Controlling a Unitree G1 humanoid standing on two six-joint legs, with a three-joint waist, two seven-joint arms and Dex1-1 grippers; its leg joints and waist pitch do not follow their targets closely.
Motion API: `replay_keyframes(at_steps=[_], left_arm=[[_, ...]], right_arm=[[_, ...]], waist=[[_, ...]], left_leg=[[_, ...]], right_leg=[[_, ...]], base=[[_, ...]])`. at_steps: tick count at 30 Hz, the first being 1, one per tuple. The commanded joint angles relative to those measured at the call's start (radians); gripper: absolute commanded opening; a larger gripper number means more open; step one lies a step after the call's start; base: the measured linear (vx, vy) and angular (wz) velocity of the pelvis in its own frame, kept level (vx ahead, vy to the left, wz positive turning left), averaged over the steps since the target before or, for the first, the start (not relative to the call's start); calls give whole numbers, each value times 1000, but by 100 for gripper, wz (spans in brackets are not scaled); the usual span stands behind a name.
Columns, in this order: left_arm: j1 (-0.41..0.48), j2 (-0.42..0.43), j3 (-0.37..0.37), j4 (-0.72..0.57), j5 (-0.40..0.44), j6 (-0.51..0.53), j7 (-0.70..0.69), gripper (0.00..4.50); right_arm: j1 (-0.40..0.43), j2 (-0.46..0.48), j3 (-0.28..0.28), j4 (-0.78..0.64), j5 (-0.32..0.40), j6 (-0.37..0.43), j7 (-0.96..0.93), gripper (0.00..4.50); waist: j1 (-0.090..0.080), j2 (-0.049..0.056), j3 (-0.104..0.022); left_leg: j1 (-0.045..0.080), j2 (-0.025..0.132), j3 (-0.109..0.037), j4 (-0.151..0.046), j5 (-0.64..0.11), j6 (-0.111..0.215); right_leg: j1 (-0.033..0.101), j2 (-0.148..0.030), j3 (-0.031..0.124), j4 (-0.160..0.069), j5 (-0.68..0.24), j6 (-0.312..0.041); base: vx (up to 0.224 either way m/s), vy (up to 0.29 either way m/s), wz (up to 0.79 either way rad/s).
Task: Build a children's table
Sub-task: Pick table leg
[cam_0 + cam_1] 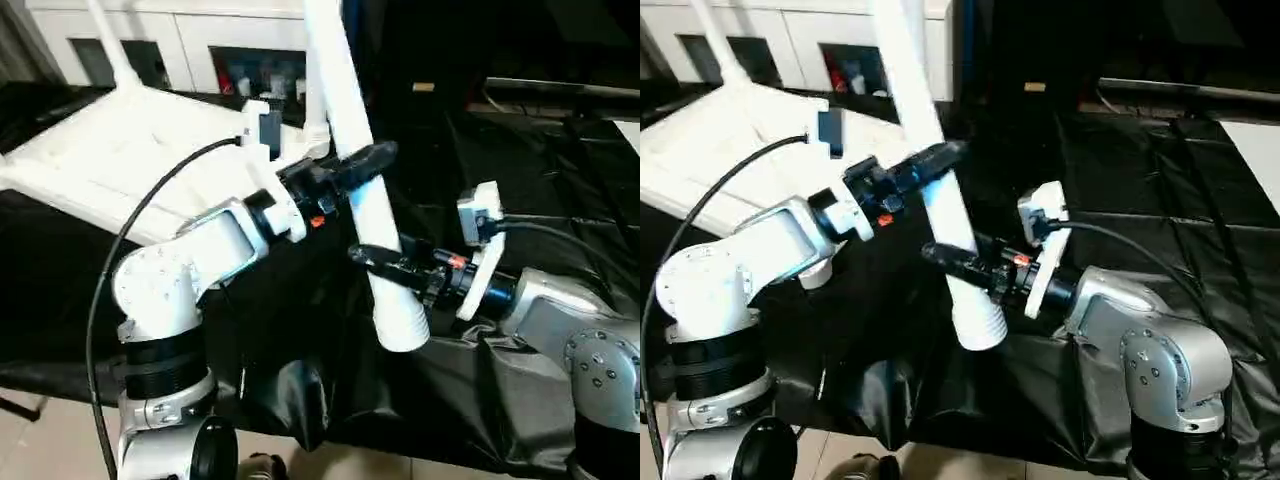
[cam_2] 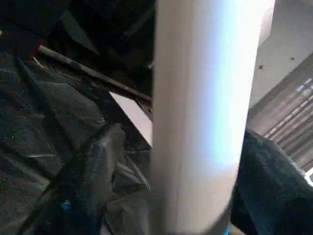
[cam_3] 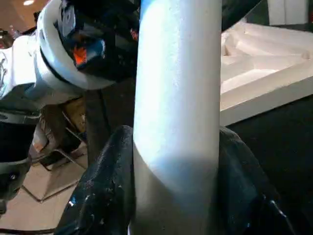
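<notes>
The table leg (image 1: 368, 190), a long, stiff, smooth plastic taper, hangs tilted over the black-draped bench (image 1: 560, 180). The right hand (image 1: 385, 262) clamps it near the thick ribbed end; the left hand (image 1: 355, 170) seems loosely around it higher up. It is probably light but slippery, so hold it low.

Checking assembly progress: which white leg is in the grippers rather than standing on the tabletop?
The tilted leg with its ribbed end low, between both grippers; another leg stands on the far tabletop.
</notes>
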Motion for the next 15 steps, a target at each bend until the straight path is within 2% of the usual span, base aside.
replay_keyframes(at_steps=[1,4,8,10,14,15], left_arm=[[-5,8,3,-17,-13,13,17,346],[-5,17,7,-19,-20,16,20,305],[2,23,-1,-27,-38,27,13,297],[4,23,-1,-30,-46,27,16,264],[0,32,-9,-31,-43,6,7,258],[-1,38,-14,-31,-40,2,1,230]], right_arm=[[-17,5,8,-7,20,-5,-12,181],[-19,-1,13,2,23,-9,-17,181],[-23,-10,19,12,18,-17,-18,181],[-28,-10,20,19,16,-21,-22,181],[-32,-13,23,24,17,-25,-26,181],[-34,-14,26,25,17,-26,-29,181]], waist=[[2,-13,-62],[4,-15,-61],[4,-15,-62],[4,-16,-62],[4,-18,-64],[5,-18,-64]], left_leg=[[38,47,-24,-65,-65,3],[38,47,-24,-65,-71,3],[39,48,-23,-65,-79,-6],[39,47,-23,-64,-72,-5],[38,46,-23,-62,-55,3],[38,46,-22,-61,-47,8]], right_leg=[[27,-73,37,-72,47,-177],[29,-75,37,-72,34,-176],[29,-75,38,-73,19,-174],[29,-75,38,-72,24,-174],[31,-74,38,-69,50,-176],[31,-73,38,-68,61,-176]], base=[[0,0,0],[0,0,0],[0,0,0],[0,0,0],[0,0,0],[0,0,0]])
